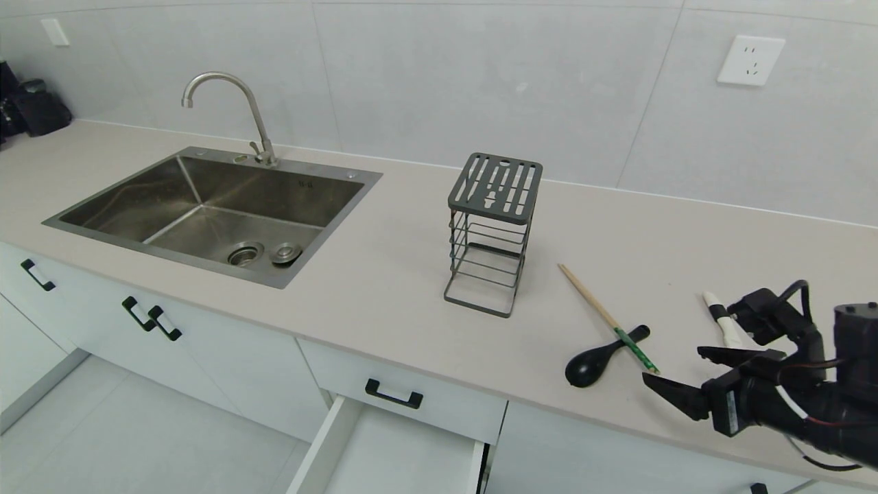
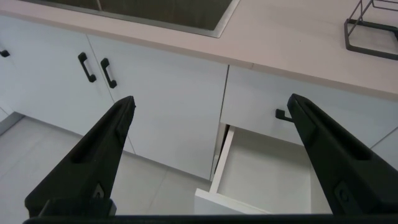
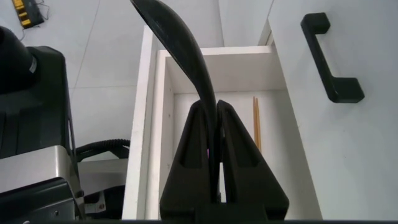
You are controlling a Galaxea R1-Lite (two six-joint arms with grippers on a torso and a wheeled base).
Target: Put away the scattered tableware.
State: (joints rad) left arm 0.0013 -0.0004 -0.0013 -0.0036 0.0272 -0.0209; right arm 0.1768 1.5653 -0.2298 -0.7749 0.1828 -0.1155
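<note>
In the right wrist view my right gripper [image 3: 210, 111] is shut on the handle of a black spoon [image 3: 177, 43]. It is above an open white drawer [image 3: 163, 124] that holds a chopstick [image 3: 255, 124]. The head view disagrees: there the right gripper [image 1: 686, 374] hangs over the counter's right front edge with its fingers apart. Just left of it a black spoon [image 1: 593, 362] lies under a green-tipped chopstick [image 1: 603, 317], and a white utensil [image 1: 721, 319] lies behind it. My left gripper [image 2: 211, 106] is open, low in front of the cabinets.
A dark wire rack [image 1: 490, 233] stands mid-counter. The steel sink [image 1: 206, 213] and tap [image 1: 233, 110] are at the left. An open drawer [image 1: 384, 453] juts out below the counter front, under a closed drawer with a black handle [image 1: 393, 394].
</note>
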